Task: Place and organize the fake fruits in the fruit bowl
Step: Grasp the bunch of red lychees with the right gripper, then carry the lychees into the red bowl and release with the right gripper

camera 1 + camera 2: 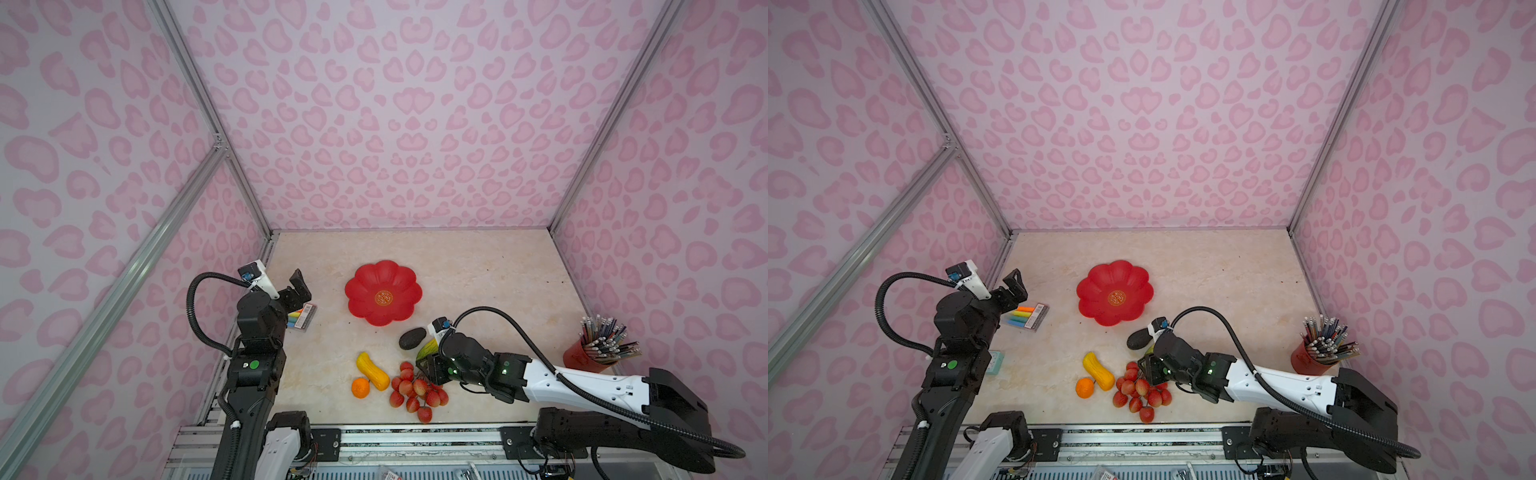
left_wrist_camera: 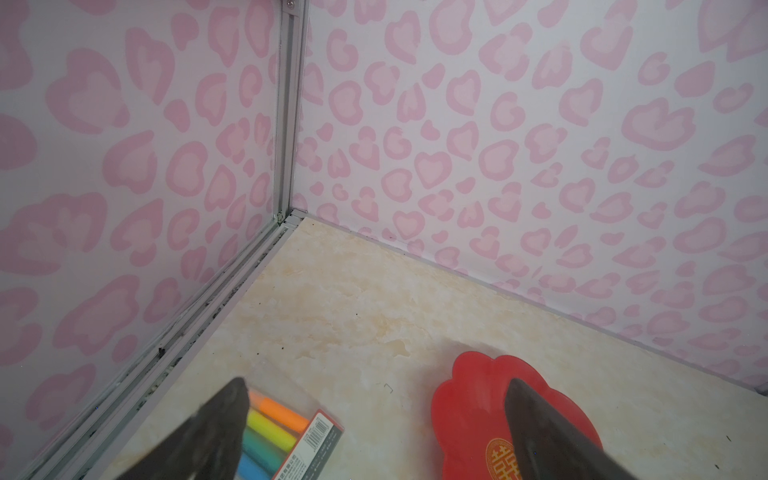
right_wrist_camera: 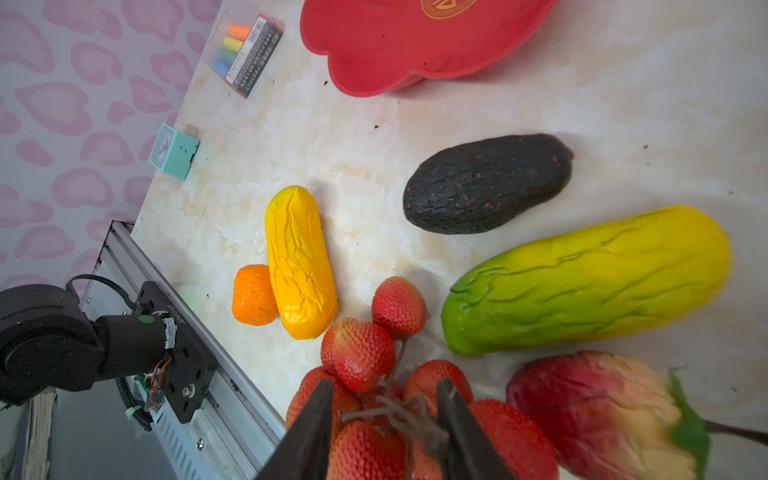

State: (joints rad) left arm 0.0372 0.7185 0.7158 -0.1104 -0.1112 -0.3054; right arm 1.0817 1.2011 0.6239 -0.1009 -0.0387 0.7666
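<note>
The red scalloped fruit bowl (image 1: 365,286) (image 1: 1100,286) (image 3: 395,50) lies empty mid-table. In front of it lie the fake fruits: a dark avocado (image 1: 412,338) (image 3: 486,183), a green-yellow oblong (image 3: 582,278), a yellow-orange oblong (image 1: 372,371) (image 3: 301,262), an orange (image 1: 360,387) (image 3: 253,295), a red-pink apple (image 3: 594,411) and a bunch of red lychee balls (image 1: 415,390) (image 3: 361,353). My right gripper (image 3: 385,384) is down on the bunch, its jaws narrow around the stems and one ball. My left gripper (image 1: 297,286) (image 2: 376,384) hangs open at the far left, holding nothing.
A clear pack of coloured markers (image 1: 302,318) (image 2: 282,428) lies under the left gripper. A red cup of pencils (image 1: 586,357) stands at the right wall. A small mint clock (image 3: 173,150) sits by the left edge. Pink walls enclose three sides; a metal rail (image 1: 415,436) runs along the front.
</note>
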